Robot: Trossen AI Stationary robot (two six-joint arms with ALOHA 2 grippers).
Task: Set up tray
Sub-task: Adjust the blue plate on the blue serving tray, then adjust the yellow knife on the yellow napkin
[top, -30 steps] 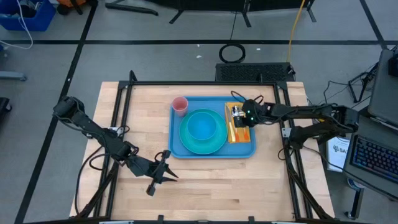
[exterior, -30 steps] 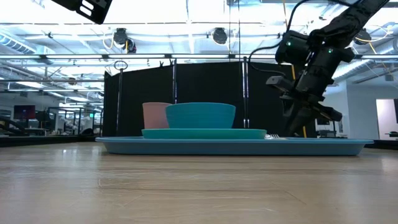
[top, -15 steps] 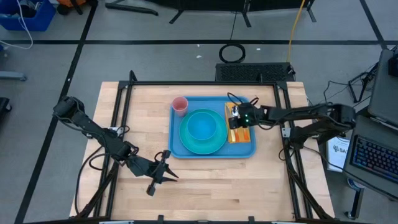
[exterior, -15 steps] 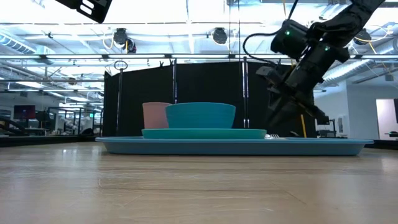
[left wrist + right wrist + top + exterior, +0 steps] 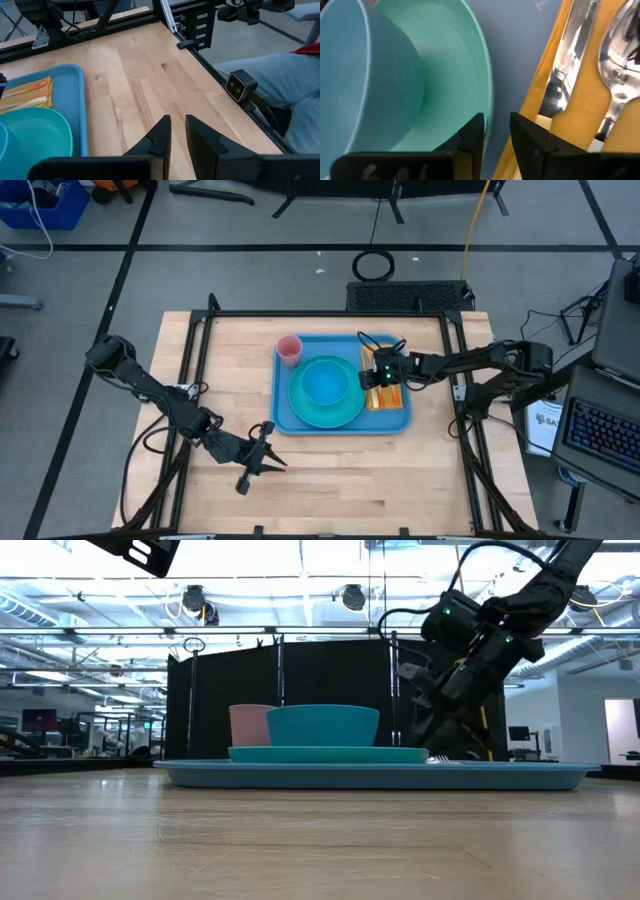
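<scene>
— Where is the right gripper (image 5: 372, 377), and what is around it?

— It hangs low over the large flat blue plastic tray (image 5: 284, 412), at the seam between the round turquoise plate (image 5: 310, 413) and the orange cloth napkin (image 5: 393, 397). Its fingers (image 5: 470, 134) stand a narrow gap apart and grip nothing. A turquoise bowl (image 5: 326, 382) sits on the plate, and a small pink cup (image 5: 289, 348) stands in the tray's far corner beside the plate.

— What crowds it?

— The plate rim on one side of the gripper, and a metal knife (image 5: 566, 60) and spoon (image 5: 622, 55) on the napkin on the other side; only the right wrist view shows that cutlery clearly.

— How is the arm posed?

— It reaches in from beyond the tray's right edge, stretched nearly flat across the light wooden table (image 5: 330, 470). From the low view the wrist tilts steeply down behind the tray, right of the bowl.

— And the tray itself?

— Flat on the table, toward its far middle.

— The left gripper (image 5: 266, 451)?

— Idle above bare table, near the tray's front left corner, fingers (image 5: 200, 137) slightly parted and empty. Its wrist view also catches a person's jeans-clad leg (image 5: 280, 80) beyond the table's near edge, which the high view does not show.
</scene>
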